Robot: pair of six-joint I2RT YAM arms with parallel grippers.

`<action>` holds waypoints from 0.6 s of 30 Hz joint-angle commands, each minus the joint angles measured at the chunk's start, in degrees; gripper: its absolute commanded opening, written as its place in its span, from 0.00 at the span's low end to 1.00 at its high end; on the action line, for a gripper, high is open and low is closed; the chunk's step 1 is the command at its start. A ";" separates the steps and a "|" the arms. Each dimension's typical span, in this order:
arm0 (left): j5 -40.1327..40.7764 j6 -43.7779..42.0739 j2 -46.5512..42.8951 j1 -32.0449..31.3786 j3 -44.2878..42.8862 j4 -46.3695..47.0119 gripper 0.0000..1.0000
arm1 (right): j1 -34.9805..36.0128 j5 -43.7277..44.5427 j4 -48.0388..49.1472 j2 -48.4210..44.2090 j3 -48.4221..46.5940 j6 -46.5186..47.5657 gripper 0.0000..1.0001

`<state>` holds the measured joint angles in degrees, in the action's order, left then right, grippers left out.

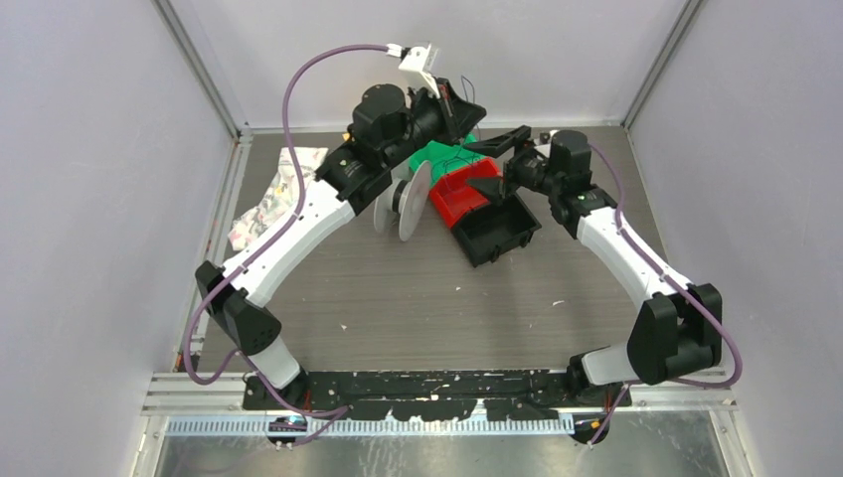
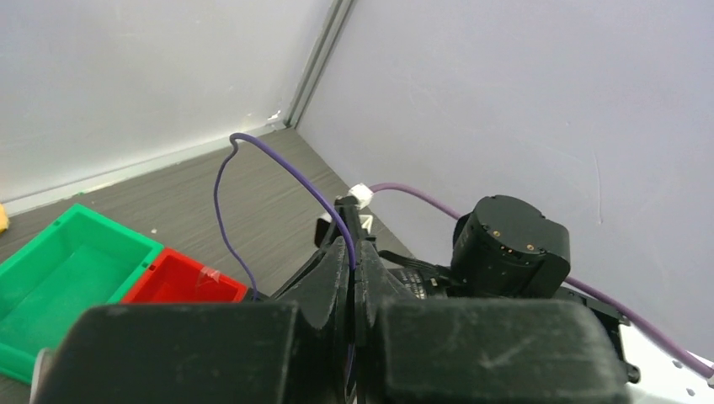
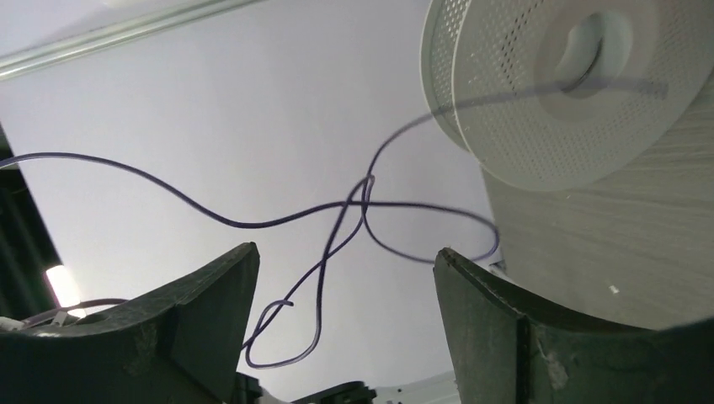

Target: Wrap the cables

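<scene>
The cable is a thin dark purple wire. In the left wrist view it [image 2: 271, 157] arcs up from the bins and runs down between my left gripper's [image 2: 354, 257] shut jaws. From above, that gripper [image 1: 469, 109] is raised at the far middle, over the green bin. In the right wrist view the cable [image 3: 337, 220] hangs in loose crossed loops in front of my right gripper [image 3: 345, 265], which is wide open and holds nothing. The cable leads to a white perforated spool [image 3: 572, 84]. From above, the spool [image 1: 408, 204] stands on edge left of the right gripper [image 1: 494, 164].
A green bin [image 1: 435, 156], a red bin [image 1: 459, 196] and a black bin [image 1: 497, 231] sit together at the far middle. Crumpled printed packaging [image 1: 270, 194] lies at the far left. Grey walls close in on three sides.
</scene>
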<state>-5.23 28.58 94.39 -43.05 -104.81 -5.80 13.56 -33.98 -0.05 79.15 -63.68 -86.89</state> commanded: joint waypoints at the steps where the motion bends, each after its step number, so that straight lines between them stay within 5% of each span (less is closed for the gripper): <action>1: -0.72 0.69 -0.07 -0.12 0.57 3.55 0.00 | 1.36 -4.02 11.03 0.59 0.71 -8.71 0.78; 14: 0.74 -1.04 0.10 0.05 2.13 2.80 0.01 | 1.37 -4.02 5.88 -1.99 0.75 -5.48 0.64; 18: 0.88 -0.73 -0.07 0.07 2.93 3.72 0.00 | 1.29 -3.73 4.93 -1.90 0.96 -4.96 0.40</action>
<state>-4.99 28.16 94.65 -43.05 -102.54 -5.39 14.92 -36.56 5.17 79.53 -62.33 -92.79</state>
